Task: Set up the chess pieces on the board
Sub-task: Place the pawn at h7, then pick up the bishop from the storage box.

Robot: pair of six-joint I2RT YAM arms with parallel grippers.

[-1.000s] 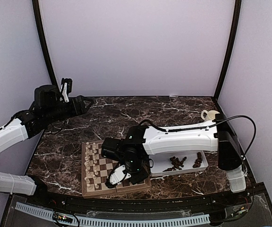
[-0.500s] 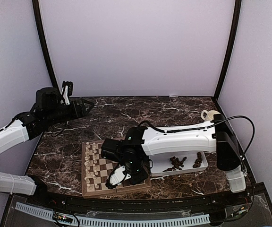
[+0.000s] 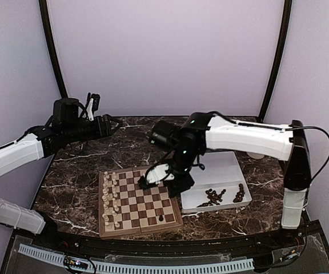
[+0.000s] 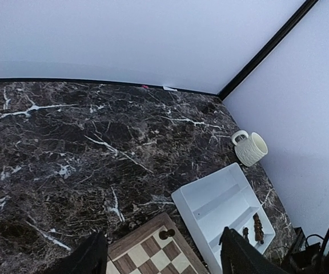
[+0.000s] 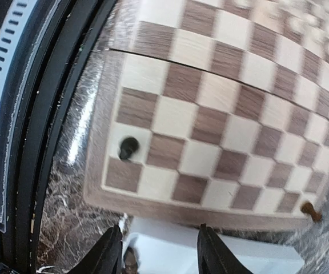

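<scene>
The board (image 3: 139, 201) lies at the table's front left. Cream chess pieces (image 3: 111, 197) fill its two left columns. One dark piece (image 3: 161, 217) stands near its near right corner and also shows in the right wrist view (image 5: 128, 148). Another dark piece (image 4: 166, 233) stands at the far right corner. My right gripper (image 3: 163, 180) hovers open and empty above the board's right edge (image 5: 210, 214), by the tray. My left gripper (image 3: 116, 123) is open and empty, high above the table's far left.
A white tray (image 3: 228, 166) right of the board holds several dark pieces (image 3: 213, 197) in its near compartments. A cream mug (image 4: 250, 147) stands at the far right. A black rail (image 3: 164, 248) runs along the table's front edge.
My right gripper has risen from the board's near right corner and moved back toward the tray, leaving a dark piece standing there. My left arm has shifted a little to the right.
</scene>
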